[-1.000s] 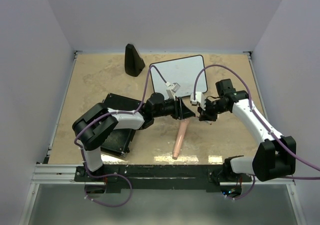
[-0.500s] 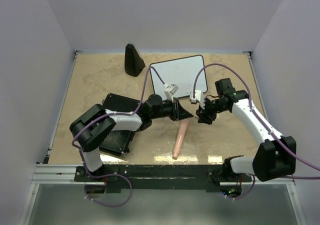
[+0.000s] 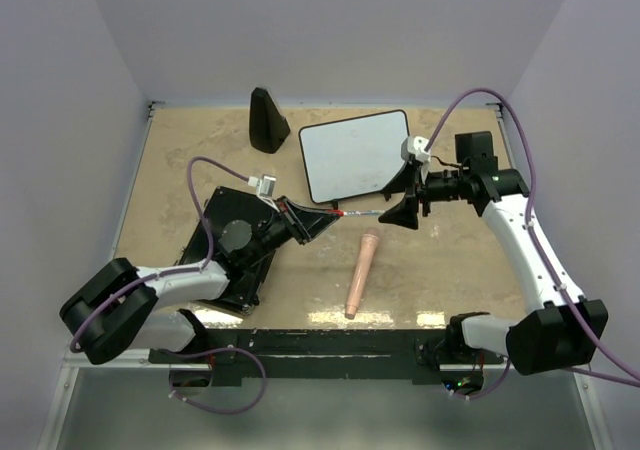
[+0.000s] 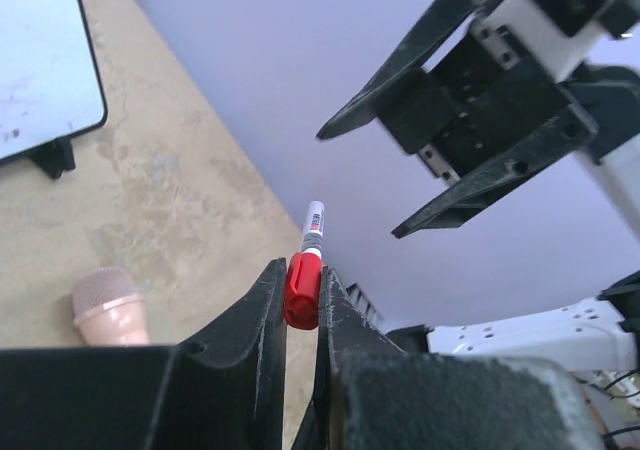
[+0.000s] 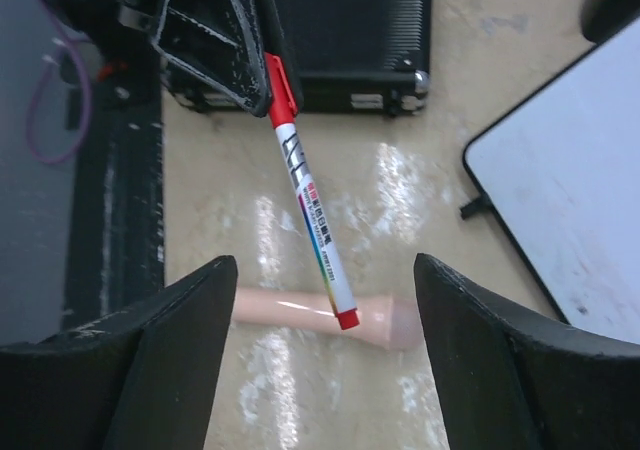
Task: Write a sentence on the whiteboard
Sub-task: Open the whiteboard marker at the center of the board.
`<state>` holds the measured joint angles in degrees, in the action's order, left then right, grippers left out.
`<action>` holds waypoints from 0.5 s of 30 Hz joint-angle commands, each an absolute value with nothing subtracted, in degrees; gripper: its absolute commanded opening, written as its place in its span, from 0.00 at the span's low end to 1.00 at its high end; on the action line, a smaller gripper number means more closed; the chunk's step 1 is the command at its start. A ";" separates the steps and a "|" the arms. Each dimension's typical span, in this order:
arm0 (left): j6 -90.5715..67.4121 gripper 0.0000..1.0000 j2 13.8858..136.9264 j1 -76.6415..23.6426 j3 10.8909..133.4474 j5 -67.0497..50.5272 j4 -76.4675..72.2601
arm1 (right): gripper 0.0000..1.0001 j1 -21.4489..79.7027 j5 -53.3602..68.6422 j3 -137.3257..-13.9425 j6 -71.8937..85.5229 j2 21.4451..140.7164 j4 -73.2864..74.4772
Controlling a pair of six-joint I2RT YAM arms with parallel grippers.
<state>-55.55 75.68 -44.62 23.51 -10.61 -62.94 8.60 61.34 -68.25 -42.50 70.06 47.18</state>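
Note:
The whiteboard (image 3: 355, 155) stands blank at the back centre, its corner also showing in the left wrist view (image 4: 40, 60) and its lower edge in the right wrist view (image 5: 570, 220). My left gripper (image 3: 322, 214) is shut on the red cap of a white marker (image 3: 355, 213), which points right, above the table. In the left wrist view the fingers (image 4: 262, 310) pinch the red cap (image 4: 302, 288). My right gripper (image 3: 390, 208) is open just past the marker's free red end (image 5: 345, 318), its jaws wide on either side without touching.
A pink handle-shaped object (image 3: 362, 273) lies on the table under the marker. A black ribbed case (image 3: 235, 245) sits at the left under my left arm. A black cone-shaped stand (image 3: 267, 120) is at the back left. Walls enclose the table.
The right gripper has opened, let go of the marker and moved up. The left arm has pulled back left with the marker gripped by its cap.

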 commanded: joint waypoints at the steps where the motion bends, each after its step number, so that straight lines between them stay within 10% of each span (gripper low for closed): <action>1: -57.92 0.00 72.51 -44.21 21.71 -6.41 -72.59 | 0.75 8.53 77.85 -68.12 -28.15 73.46 38.79; 15: -59.06 0.00 79.36 -44.56 25.57 -9.14 -81.74 | 0.69 11.95 83.93 -62.05 -7.48 75.59 23.30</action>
